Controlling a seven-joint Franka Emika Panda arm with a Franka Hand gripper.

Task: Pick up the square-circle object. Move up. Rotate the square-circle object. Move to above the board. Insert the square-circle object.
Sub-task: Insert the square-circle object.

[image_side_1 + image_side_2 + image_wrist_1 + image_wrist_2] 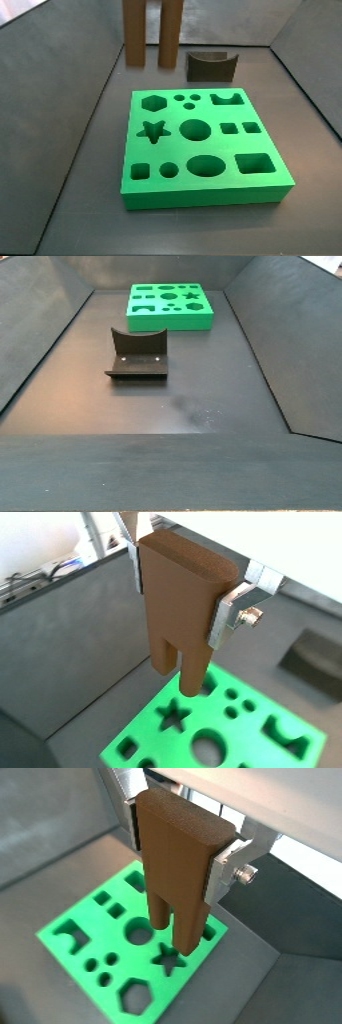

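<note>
Pincer (195, 584) (clamped): square-circle object (181, 607) legs-down.

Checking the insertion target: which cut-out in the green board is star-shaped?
On the board, the star cut-out at the left edge in a side view; its neighbours are a hexagon, a circle and a square. The gripper holds the square-circle object above.

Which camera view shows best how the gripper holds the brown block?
A wrist view: the gripper clamps the square-circle object at its solid upper part, both silver fingers visible; both wrist views show this. A side view shows only the two legs; the other side view shows neither.
</note>
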